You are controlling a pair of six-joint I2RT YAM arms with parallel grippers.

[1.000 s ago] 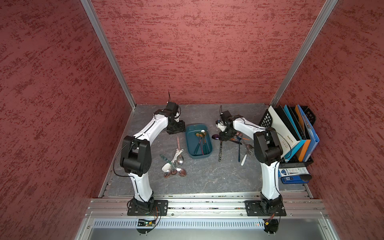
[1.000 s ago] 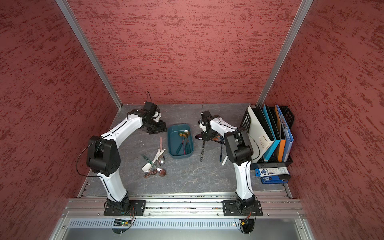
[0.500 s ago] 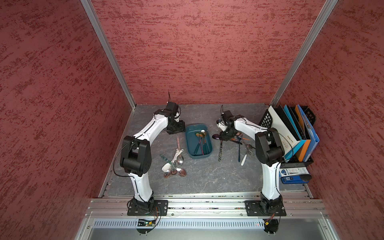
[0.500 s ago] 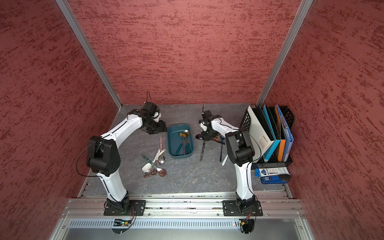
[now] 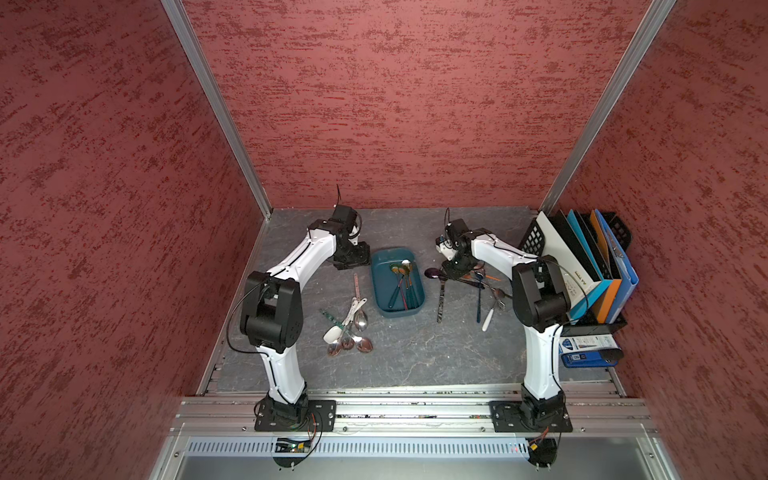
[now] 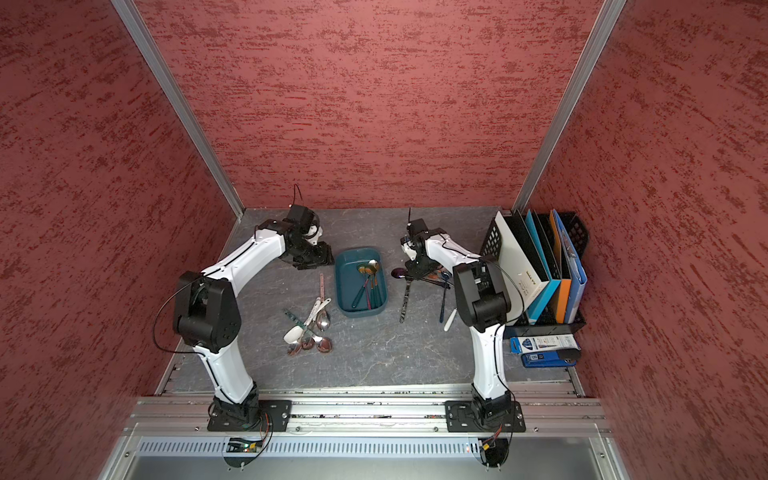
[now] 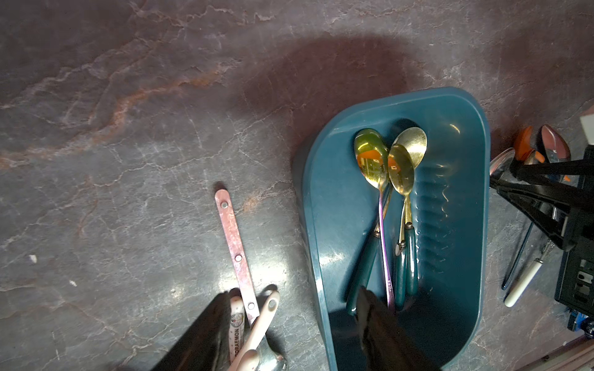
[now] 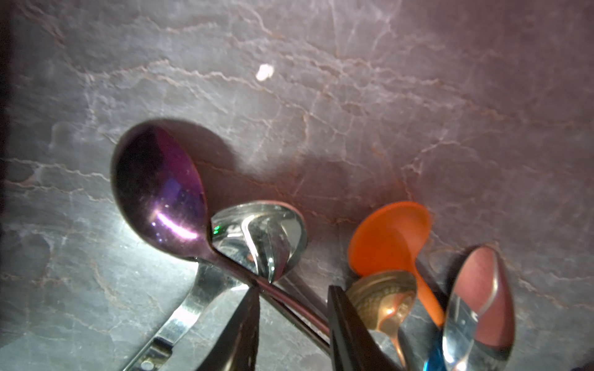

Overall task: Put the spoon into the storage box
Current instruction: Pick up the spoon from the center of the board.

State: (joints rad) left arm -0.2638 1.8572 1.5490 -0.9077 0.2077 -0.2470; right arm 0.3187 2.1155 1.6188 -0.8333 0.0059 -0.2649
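spoon with the purple bowl [image 8: 157,189] lies on the table [image 8: 353,80], near the storage box [image 5: 381,286] but outside it, its neck crossing a silver spoon [image 8: 257,234]. the right gripper [image 8: 293,289] hangs low with jaws apart, one finger each side of the purple handle, not yet pinching. this looks like the grasp step: next, close on that handle alone and lift clear of the orange spoon [image 8: 389,234]. the left gripper [image 7: 294,292] hovers open and empty by the box.
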